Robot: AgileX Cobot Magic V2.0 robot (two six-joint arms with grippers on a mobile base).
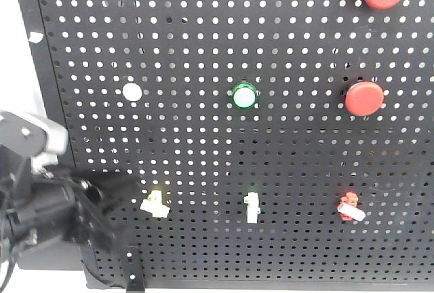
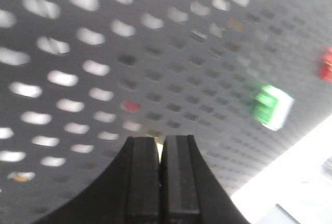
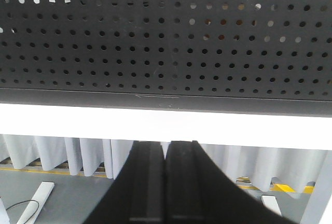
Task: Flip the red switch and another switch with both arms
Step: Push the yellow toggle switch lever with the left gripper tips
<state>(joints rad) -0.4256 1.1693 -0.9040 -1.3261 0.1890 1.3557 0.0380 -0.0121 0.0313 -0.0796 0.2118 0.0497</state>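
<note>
Left gripper [image 2: 160, 143] fingers were pressed together, tip just beside pale yellow toggle switch [image 1: 155, 203], which lay at 3 o'clock from tip; contact unclear. Red toggle switch [image 1: 350, 206] sat far off at 3 o'clock in same row. Right gripper [image 3: 165, 146] fingers were also pressed together, aimed at lower edge of pegboard [image 3: 166, 37]; red switch lay outside right wrist view

Left pincer [image 2: 161, 142] closed, tips at the blurred perforated panel [image 2: 104, 53]; green-based toggle [image 2: 273, 107] to the right, red switch [image 2: 327, 64] at the edge
</note>
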